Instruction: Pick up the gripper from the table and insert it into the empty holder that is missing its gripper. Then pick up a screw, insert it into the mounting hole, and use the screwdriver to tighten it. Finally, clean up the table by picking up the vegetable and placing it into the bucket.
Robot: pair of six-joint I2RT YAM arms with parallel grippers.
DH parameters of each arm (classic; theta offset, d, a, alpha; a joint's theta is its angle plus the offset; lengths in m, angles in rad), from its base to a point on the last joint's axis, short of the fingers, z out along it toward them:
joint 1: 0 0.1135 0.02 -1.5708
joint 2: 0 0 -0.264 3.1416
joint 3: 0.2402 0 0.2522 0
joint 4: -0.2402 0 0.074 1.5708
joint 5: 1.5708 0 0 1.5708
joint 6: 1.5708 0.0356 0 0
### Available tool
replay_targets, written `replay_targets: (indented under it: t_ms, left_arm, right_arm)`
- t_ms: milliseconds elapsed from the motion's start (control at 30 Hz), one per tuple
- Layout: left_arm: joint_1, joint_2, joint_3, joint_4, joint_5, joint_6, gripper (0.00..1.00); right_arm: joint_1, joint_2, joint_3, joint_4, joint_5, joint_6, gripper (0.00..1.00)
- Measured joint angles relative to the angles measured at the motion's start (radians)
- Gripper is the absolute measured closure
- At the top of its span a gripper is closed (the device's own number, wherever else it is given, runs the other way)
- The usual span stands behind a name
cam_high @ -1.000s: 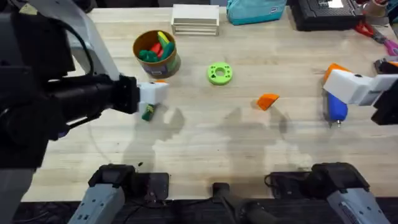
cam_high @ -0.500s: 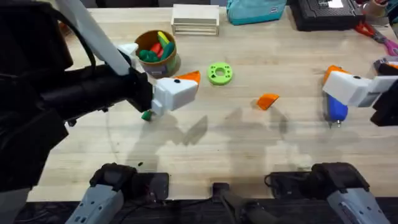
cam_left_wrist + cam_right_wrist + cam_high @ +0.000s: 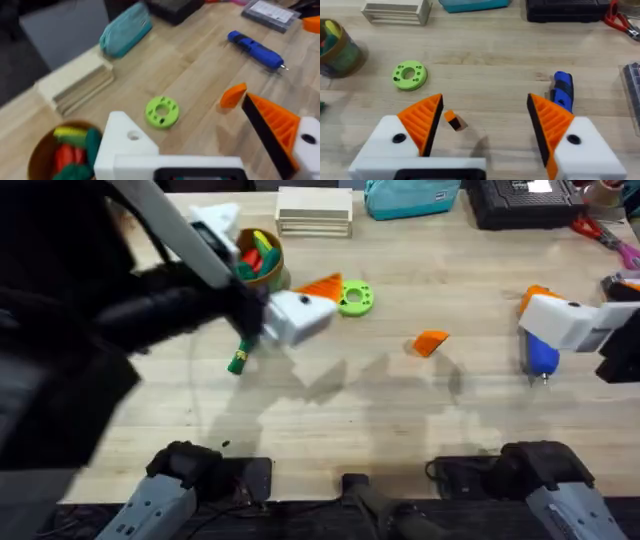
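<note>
Vegetable [image 3: 237,361], small and green, lies on the worktop [image 3: 330,420] at the far left of the spread, under the raised left arm; behind it stands the bucket [image 3: 258,268] with coloured toy pieces inside, partly crossed by that arm; the left tool [image 3: 275,304] hangs over the worktop just beside the bucket, released and grasping nothing, one white finger mount, the holder [image 3: 122,146], bare with a small dark hole, the other carrying an orange ribbed tip; a green ring disc [image 3: 353,298] sits just beside that orange tip; further right, near the middle of the worktop, the loose orange gripper [image 3: 431,342] rests alone, well apart from both arms; the right tool [image 3: 485,120] hovers at the right side with both orange ribbed pads spread wide and nothing between them; the blue screwdriver [image 3: 541,356] lies on the worktop just below it, bit toward the near edge.
</note>
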Motion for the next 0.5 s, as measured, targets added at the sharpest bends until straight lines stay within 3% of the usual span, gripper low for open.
replay_targets:
  t_ms: [167, 267, 300, 500]
  left_arm:
    - [-0.181, -0.089, -0.225, 0.306, -0.048, 0.007, 0.014]
    - [-0.278, -0.162, -0.384, 0.497, -0.106, -0.028, 0.014]
    - [-0.341, -0.247, -0.517, 0.602, -0.160, -0.061, 0.014]
    - [-0.364, -0.443, -0.668, 0.608, -0.213, -0.108, 0.014]
  right_arm:
    - [0.000, 0.000, 0.000, -0.001, 0.000, 0.000, 0.012]
    - [0.000, 0.000, 0.000, -0.001, 0.000, 0.000, 0.012]
    - [0.000, 0.000, 0.000, -0.001, 0.000, 0.000, 0.012]
    - [0.000, 0.000, 0.000, -0.001, 0.000, 0.000, 0.012]
